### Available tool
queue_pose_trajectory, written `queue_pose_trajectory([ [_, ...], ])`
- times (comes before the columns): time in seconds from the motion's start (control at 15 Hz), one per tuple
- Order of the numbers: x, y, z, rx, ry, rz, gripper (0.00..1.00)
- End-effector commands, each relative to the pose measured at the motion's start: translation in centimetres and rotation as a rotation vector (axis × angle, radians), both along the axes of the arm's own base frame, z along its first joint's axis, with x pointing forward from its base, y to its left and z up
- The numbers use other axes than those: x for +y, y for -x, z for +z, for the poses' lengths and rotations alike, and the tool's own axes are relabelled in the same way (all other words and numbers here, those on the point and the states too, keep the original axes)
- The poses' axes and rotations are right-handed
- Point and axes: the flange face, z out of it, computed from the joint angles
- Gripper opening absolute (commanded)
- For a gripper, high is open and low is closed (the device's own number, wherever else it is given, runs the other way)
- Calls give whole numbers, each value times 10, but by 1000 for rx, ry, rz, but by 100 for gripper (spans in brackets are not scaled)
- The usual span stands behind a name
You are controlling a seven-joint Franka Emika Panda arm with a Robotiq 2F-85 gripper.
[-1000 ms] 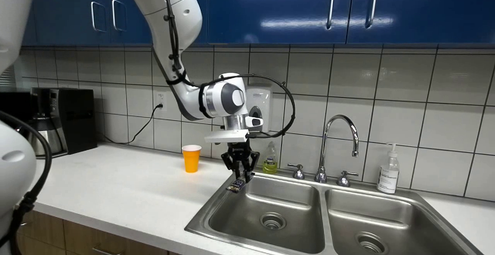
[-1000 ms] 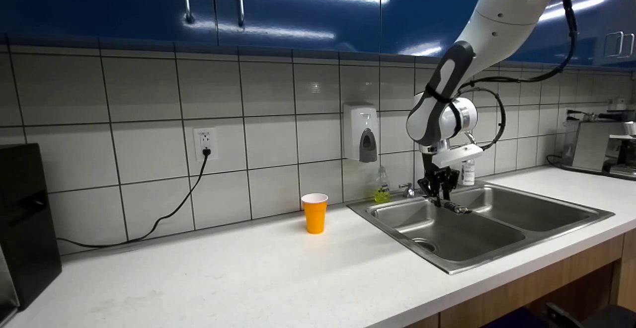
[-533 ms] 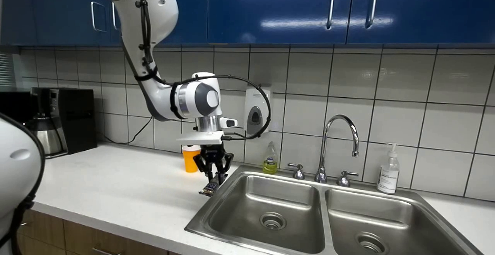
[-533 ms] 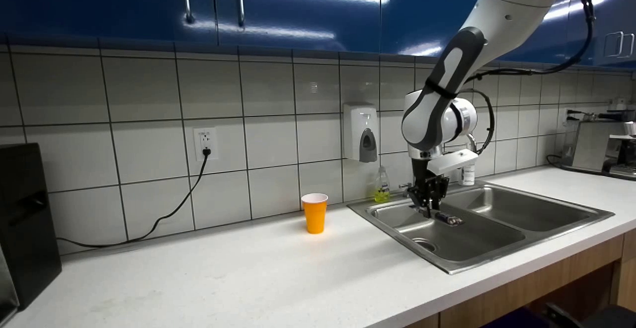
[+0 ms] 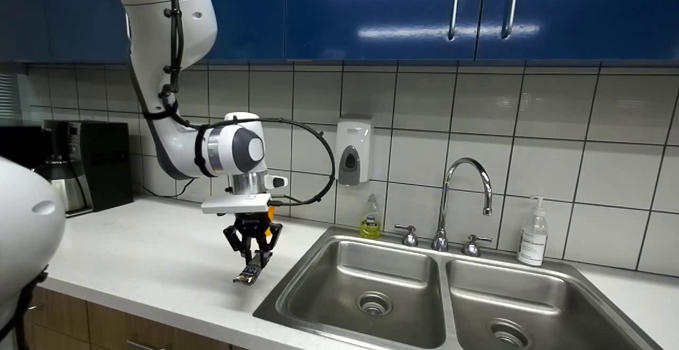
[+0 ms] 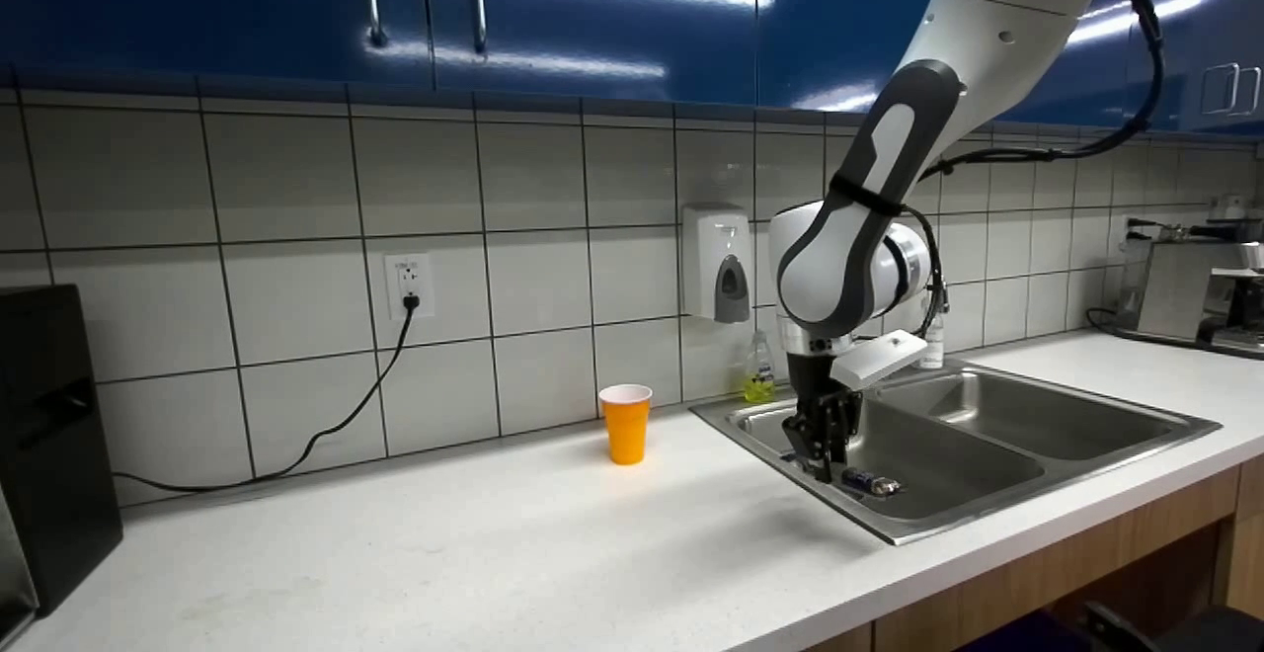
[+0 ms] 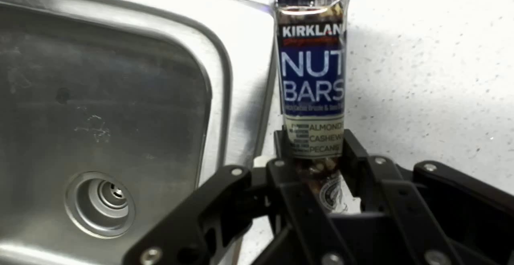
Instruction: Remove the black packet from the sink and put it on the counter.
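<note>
The black packet is a dark nut bar wrapper with a blue and cream label (image 7: 313, 72). My gripper (image 7: 316, 142) is shut on its lower part, with one finger on each long side. In an exterior view the packet (image 5: 249, 273) hangs tilted from the gripper (image 5: 257, 259), above the white counter (image 5: 159, 254) just left of the sink (image 5: 280, 299). It also shows in an exterior view (image 6: 871, 482), held by the gripper (image 6: 828, 474). In the wrist view the sink rim (image 7: 243, 68) is left of the packet and the counter (image 7: 421, 76) is right. The packet's lower end is partly hidden by the fingers.
An orange cup (image 6: 625, 427) stands on the counter near the tiled wall, mostly hidden behind the gripper in an exterior view (image 5: 271, 213). A dish soap bottle (image 5: 371, 220), faucet (image 5: 444, 201) and pump bottle (image 5: 532, 236) line the sink's back. A black coffee machine (image 5: 106, 164) stands far left.
The gripper with the packet has moved from over the sink's left basin, past the sink's edge, to above the counter, and nearer the counter's front. The packet stays gripped.
</note>
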Motion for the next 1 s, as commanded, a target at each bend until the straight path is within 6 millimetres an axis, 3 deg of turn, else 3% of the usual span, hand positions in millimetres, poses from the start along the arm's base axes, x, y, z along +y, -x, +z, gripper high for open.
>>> queue_pose_trajectory([
  [0.0, 31, 16, -1, -10, 14, 81, 9],
  [0.47, 78, 25, -12, -23, -8, 159, 9],
  [0.93, 97, 24, -28, -42, -24, 168, 9],
])
